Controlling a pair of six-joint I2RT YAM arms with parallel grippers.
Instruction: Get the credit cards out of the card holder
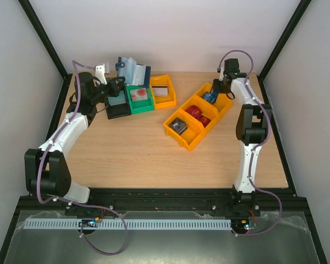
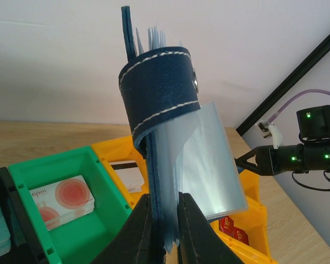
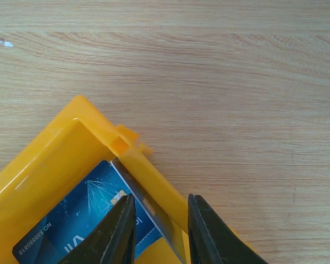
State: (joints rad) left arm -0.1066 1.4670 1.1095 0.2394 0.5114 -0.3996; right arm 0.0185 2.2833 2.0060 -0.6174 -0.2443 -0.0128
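Observation:
My left gripper (image 2: 164, 201) is shut on the lower edge of the card holder (image 2: 159, 82) and holds it upright in the air over the back-left bins. The holder is navy with white stitching, and its clear sleeves (image 2: 212, 165) fan out to the right. From above, the card holder (image 1: 133, 70) shows beyond my left gripper (image 1: 120, 83). My right gripper (image 3: 160, 201) is open over the far corner of a yellow bin (image 3: 55, 148). Its fingers straddle the bin wall and a grey credit card (image 3: 148, 206) leaning on it. A blue credit card (image 3: 71, 220) lies inside.
A black bin (image 1: 117, 110), a green bin (image 1: 140, 105) and an orange bin (image 1: 164, 102) stand at back left, each holding cards. A row of yellow bins (image 1: 195, 140) runs diagonally at right, with red cards (image 1: 198, 114) and a dark card (image 1: 179, 125).

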